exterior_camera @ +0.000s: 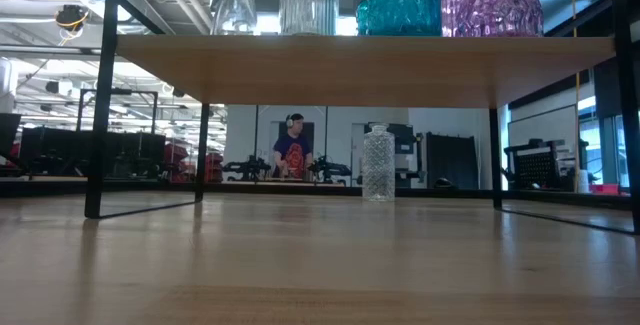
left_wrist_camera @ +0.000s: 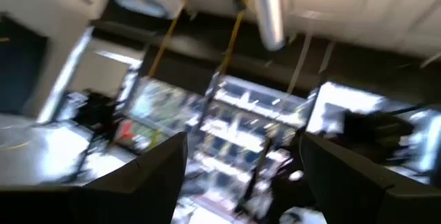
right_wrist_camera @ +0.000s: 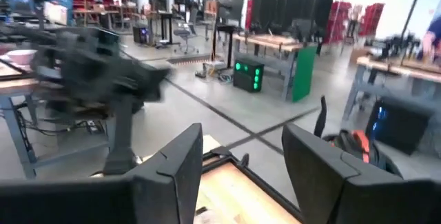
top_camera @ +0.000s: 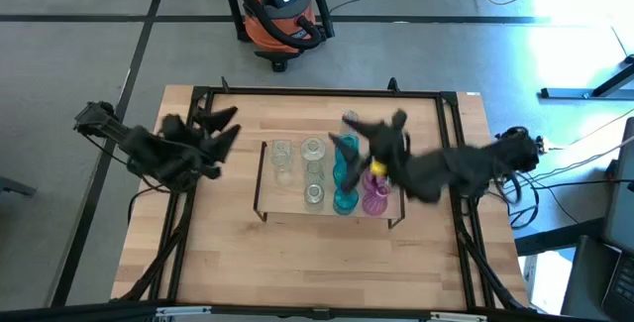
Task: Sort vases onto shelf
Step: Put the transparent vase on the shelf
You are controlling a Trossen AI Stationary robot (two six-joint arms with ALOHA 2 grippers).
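Worktop [exterior_camera: 320, 265] lying bare in low view's foreground. Shelf [exterior_camera: 360, 65] standing mid-worktop, carrying vases [top_camera: 327, 175]: clear ones left, teal [top_camera: 345, 173] centre, pink [top_camera: 374, 193] right. One clear vase [exterior_camera: 377, 163] standing beyond shelf on worktop. Right pincer [top_camera: 371, 129] moving over shelf's far right, fingers parted, nothing visibly between them. Left pincer [top_camera: 226, 129] moving at worktop's left, fingers spread, empty. Glass probably light, rigid, slippery, breakable; taking hold around narrow neck seems safest.

Vases [top_camera: 315, 171] – clear, teal, pink; shelf [top_camera: 297, 206] – light wood
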